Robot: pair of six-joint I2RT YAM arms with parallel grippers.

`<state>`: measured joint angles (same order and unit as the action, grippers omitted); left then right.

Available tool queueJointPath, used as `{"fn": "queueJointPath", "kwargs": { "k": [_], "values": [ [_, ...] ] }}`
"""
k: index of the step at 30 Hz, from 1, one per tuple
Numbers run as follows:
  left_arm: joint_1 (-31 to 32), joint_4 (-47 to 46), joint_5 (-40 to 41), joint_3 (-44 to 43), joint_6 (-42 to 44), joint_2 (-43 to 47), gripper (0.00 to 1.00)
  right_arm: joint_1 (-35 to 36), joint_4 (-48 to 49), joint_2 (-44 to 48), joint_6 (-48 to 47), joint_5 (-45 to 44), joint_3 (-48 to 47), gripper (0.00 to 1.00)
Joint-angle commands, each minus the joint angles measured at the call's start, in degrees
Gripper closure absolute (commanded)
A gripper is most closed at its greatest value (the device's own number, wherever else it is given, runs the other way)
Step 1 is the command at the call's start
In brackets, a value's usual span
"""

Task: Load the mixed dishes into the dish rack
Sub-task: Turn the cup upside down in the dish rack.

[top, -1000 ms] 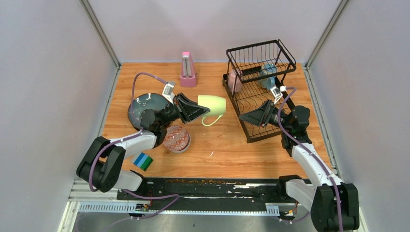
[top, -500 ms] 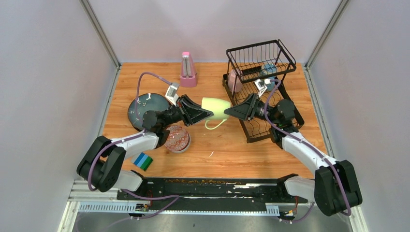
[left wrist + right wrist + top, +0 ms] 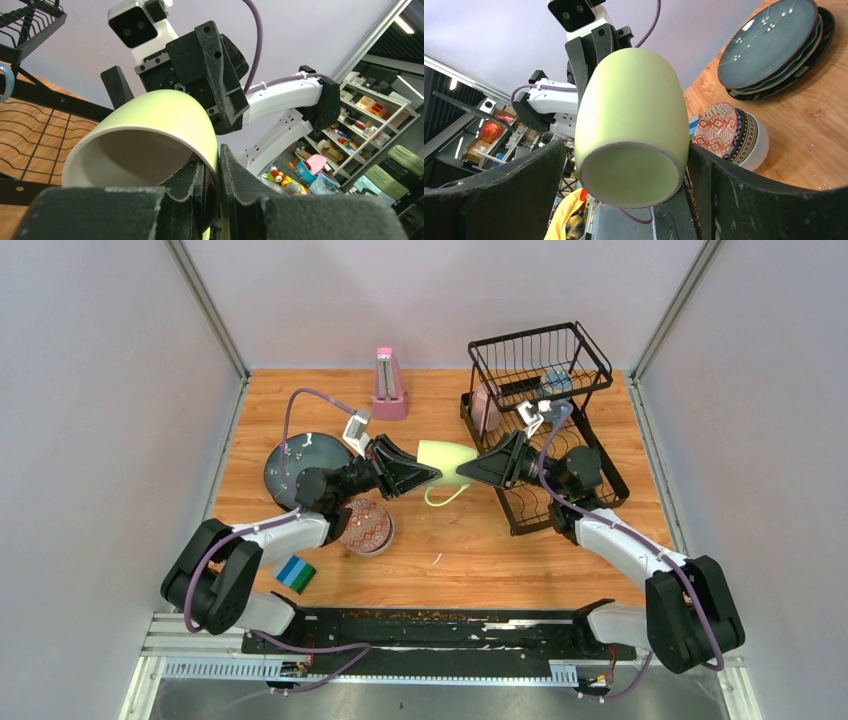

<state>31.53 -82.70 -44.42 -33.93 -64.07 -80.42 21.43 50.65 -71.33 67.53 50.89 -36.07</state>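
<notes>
Near left on the bench (image 3: pixel 480 560), a red-patterned bowl (image 3: pixel 366 526) tops a small stack, with the blue-grey plates (image 3: pixel 300 462) just beyond. Mid-bench, the left claw (image 3: pixel 427 476) grasps the rim of the pale green mug (image 3: pixel 452 458), which lies on its side in the air. The right claw (image 3: pixel 476 472) is released, its fingers either side of the mug's base. The dish rack (image 3: pixel 530 365) stands far right.

**No legible writing in view**

No word, number, brand or sign can be read in any view. The pale green mug (image 3: pixel 448 460) carries plain glaze only. On the shelves (image 3: pixel 370 120) behind the mug in the left wrist view, the boxes are too small and blurred to read.
</notes>
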Motion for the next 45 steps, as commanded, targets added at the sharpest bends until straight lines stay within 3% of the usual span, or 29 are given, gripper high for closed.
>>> {"fn": "queueJointPath", "kwargs": {
  "k": [1,10,14,17,26,33,35,41,45],
  "values": [
    [0.2,-6.0,2.2,-2.8,0.3,1.2,1.00,0.7,4.0,-0.8,1.0,-0.4,-2.8,0.08],
    [0.2,-6.0,1.9,-3.0,0.3,0.9,1.00,0.8,4.0,-0.6,1.3,-3.0,-1.7,0.18],
    [0.2,-6.0,2.0,-2.7,0.3,1.0,1.00,0.8,4.0,-0.7,1.5,-3.3,-1.5,0.08],
    [0.2,-6.0,2.0,-2.7,0.4,0.9,1.00,0.8,3.7,-0.7,1.6,-3.8,-1.5,0.06],
    [0.2,-6.0,2.0,-2.8,0.4,0.7,1.00,0.8,1.5,-1.3,2.1,-4.3,-1.5,0.30],
    [0.1,-6.0,2.1,-2.7,0.2,0.3,1.00,0.8,1.1,-1.1,1.7,-4.0,-1.9,0.41],
    [0.2,-6.0,2.1,-2.7,0.2,0.3,1.00,0.9,1.0,-0.9,1.5,-3.7,-2.0,0.38],
    [0.2,-6.0,2.2,-3.0,0.2,0.2,1.00,0.8,-0.6,-0.4,0.4,-3.2,-2.4,0.16],
    [0.2,-6.0,2.2,-3.1,0.2,0.1,1.00,0.8,-1.1,-0.4,0.3,-3.2,-2.5,0.14]
  ]
}}
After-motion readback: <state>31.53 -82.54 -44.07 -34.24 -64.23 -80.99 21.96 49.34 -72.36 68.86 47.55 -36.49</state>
